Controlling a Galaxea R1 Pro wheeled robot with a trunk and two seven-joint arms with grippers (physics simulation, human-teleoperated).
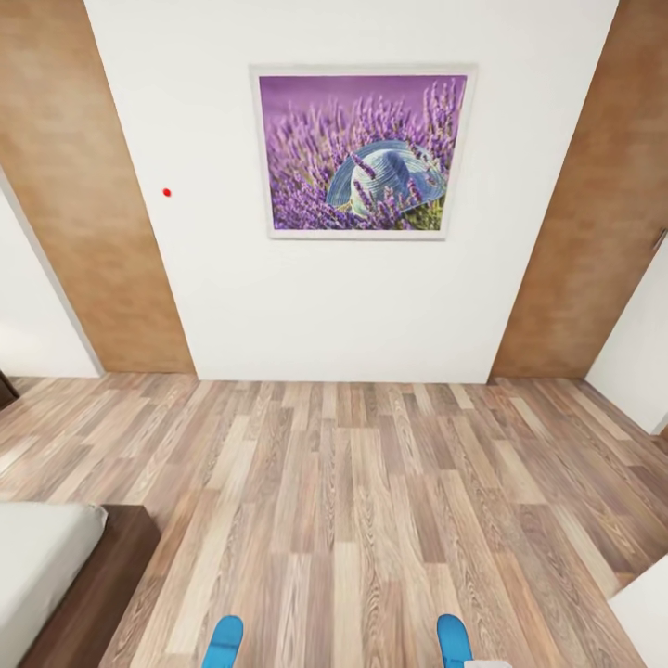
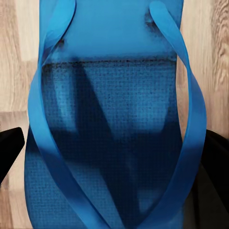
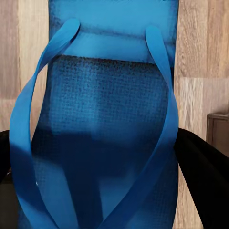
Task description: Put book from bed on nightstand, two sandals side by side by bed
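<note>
Two bright-blue sandals poke up from the bottom edge of the head view, one at the left (image 1: 224,640) and one at the right (image 1: 454,638). In the left wrist view a sandal (image 2: 109,109) with its straps sits between black fingers (image 2: 9,148), so my left gripper (image 2: 114,162) is shut on it above the plank floor. The right wrist view shows the same hold: my right gripper (image 3: 109,162) is shut on the other sandal (image 3: 109,105), a black finger (image 3: 200,167) on its side. The bed's (image 1: 116,575) dark-brown frame corner and grey mattress lie at lower left. The book is out of view.
Straight ahead is a white wall with a framed lavender picture (image 1: 362,153), flanked by brown wood panels (image 1: 74,186). Wood-plank floor (image 1: 343,501) stretches between me and the wall. A white surface (image 1: 645,612) cuts in at lower right, and a dark-brown corner (image 1: 5,390) shows at the left edge.
</note>
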